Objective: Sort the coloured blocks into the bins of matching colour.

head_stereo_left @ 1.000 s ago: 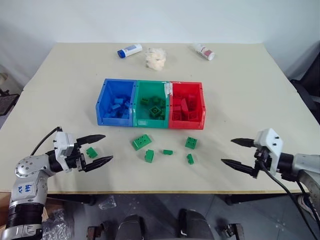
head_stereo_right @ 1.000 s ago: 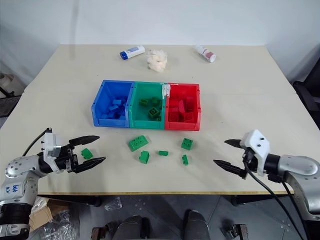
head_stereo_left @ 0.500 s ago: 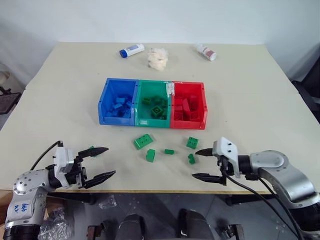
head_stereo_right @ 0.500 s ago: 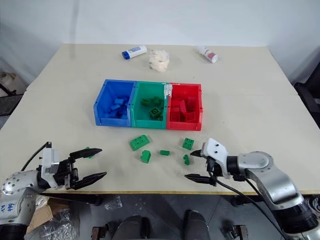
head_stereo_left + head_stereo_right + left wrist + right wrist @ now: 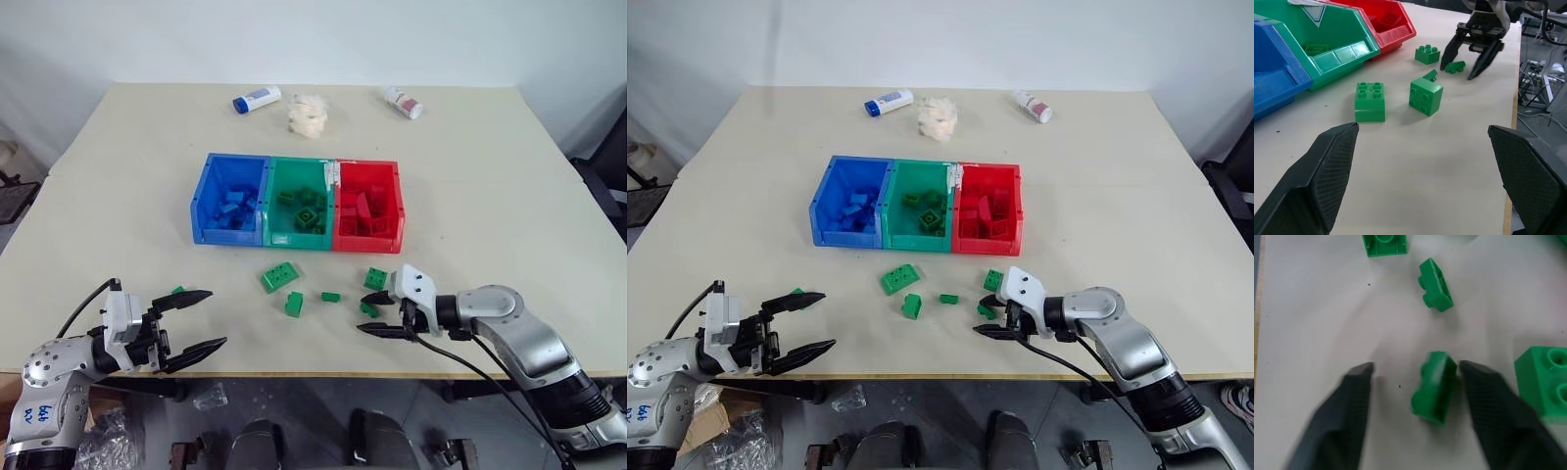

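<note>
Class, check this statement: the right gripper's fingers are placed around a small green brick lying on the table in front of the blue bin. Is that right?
Not quite. The right gripper does straddle a small green brick on the table, but it lies in front of the red bin, not the blue one. The left eye view shows this.

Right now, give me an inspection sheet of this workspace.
Surface: beige table, bricks loose near its front edge.
Job's things: blue, green and red bins joined in a row, each holding bricks; five green bricks loose in front, a sixth beside the left gripper.
Clutter: two small tubes and a white wad at the far edge.
Grippers: left gripper open, empty; right gripper with jaws either side of a small green brick, not yet closed on it.
Cables: black cable under the right arm.
Surroundings: pale wall.
</note>
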Robot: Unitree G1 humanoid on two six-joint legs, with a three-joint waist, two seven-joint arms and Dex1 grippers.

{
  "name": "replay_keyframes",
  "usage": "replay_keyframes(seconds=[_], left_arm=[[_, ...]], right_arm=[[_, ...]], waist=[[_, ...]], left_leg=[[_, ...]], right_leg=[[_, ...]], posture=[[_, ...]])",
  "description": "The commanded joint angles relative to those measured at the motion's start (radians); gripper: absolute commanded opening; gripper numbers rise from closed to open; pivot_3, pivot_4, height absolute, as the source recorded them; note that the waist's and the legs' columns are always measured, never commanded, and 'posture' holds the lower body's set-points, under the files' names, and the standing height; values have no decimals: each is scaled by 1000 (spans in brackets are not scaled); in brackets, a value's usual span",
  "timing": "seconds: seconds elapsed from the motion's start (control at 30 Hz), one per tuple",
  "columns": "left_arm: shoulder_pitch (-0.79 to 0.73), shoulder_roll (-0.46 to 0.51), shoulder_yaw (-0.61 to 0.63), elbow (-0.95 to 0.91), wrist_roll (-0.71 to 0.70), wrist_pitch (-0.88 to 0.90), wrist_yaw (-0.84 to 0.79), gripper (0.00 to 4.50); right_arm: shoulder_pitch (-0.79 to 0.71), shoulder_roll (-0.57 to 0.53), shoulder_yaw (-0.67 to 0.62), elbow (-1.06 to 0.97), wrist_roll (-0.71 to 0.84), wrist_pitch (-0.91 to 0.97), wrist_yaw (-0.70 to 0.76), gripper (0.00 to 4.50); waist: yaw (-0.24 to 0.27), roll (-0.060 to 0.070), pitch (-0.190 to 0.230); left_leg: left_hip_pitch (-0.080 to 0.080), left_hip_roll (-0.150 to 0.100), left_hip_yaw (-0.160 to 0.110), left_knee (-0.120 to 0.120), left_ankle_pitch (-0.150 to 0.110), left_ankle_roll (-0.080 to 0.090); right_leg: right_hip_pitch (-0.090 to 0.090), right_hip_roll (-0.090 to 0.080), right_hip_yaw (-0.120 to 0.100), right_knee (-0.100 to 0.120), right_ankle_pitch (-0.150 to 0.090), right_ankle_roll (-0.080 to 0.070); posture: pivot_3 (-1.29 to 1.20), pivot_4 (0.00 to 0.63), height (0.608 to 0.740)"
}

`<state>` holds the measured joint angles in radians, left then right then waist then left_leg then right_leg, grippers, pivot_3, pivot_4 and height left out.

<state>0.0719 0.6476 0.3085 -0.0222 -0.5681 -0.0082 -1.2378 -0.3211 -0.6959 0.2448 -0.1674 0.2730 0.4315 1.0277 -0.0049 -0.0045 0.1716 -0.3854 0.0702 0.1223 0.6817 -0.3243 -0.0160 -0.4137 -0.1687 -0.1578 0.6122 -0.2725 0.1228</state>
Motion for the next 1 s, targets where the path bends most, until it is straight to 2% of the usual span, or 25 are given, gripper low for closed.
replay_keyframes(seconds=[0.03, 0.1, 0.17, 0.3, 0.43, 0.67, 0.83, 1.0], left_arm=[[-22, -1, 16, 7, -25, -17, -15, 4500], [-36, -4, 10, 18, -22, -20, -19, 4500], [-53, -8, 4, 29, -16, -24, -18, 4500], [-77, -15, -5, 45, -10, -30, -18, 4500], [-101, -16, -12, 69, -4, -36, -21, 4500], [-140, -28, -30, 88, 8, -50, -7, 4500], [-160, -31, -38, 98, 10, -60, 2, 4500], [-174, -29, -41, 112, 11, -64, -1, 4500]], right_arm=[[21, 3, -16, -42, 6, 5, -5, 1466], [19, 7, -24, -48, 9, 4, -9, 703], [5, 20, -38, -59, 23, 7, -16, 330], [-91, 95, -83, -69, 76, 38, -62, 331], [-247, 199, -79, 31, 56, 28, -116, 331], [-514, 414, -50, 420, -69, -163, -236, 331], [-600, 491, -71, 601, -129, -293, -312, 2055], [-532, 458, -77, 502, -107, -289, -252, 3812]], waist=[[0, 0, 0], [1, 0, 0], [1, 0, 0], [-7, 0, 0], [-25, 0, 0], [-29, 1, 0], [-29, 1, 1], [-26, 1, 1]], left_leg=[[0, 0, 0, 0, 0, 0], [0, 0, 0, 0, 0, 0], [0, 0, 0, 0, 0, 0], [0, 0, 1, 0, 0, 0], [0, 0, 0, 0, 0, -1], [-1, 1, 2, 0, 0, -1], [-2, 1, 2, -1, 0, -1], [-3, 1, 2, -1, 0, -1]], right_leg=[[0, 0, 0, 0, 0, 0], [0, 0, 0, 0, 0, 0], [0, 0, 0, 0, 0, 0], [0, 0, 0, 0, 0, 0], [-1, 0, 0, 5, 0, 0], [-3, 1, 1, 5, 0, 0], [-4, 1, 1, 6, 0, 0], [-4, 1, 1, 5, 0, 0]], posture=[[0, 150, 740], [0, 150, 740], [0, 150, 740], [0, 150, 740], [0, 150, 740], [0, 150, 740], [0, 150, 740], [0, 150, 740]])
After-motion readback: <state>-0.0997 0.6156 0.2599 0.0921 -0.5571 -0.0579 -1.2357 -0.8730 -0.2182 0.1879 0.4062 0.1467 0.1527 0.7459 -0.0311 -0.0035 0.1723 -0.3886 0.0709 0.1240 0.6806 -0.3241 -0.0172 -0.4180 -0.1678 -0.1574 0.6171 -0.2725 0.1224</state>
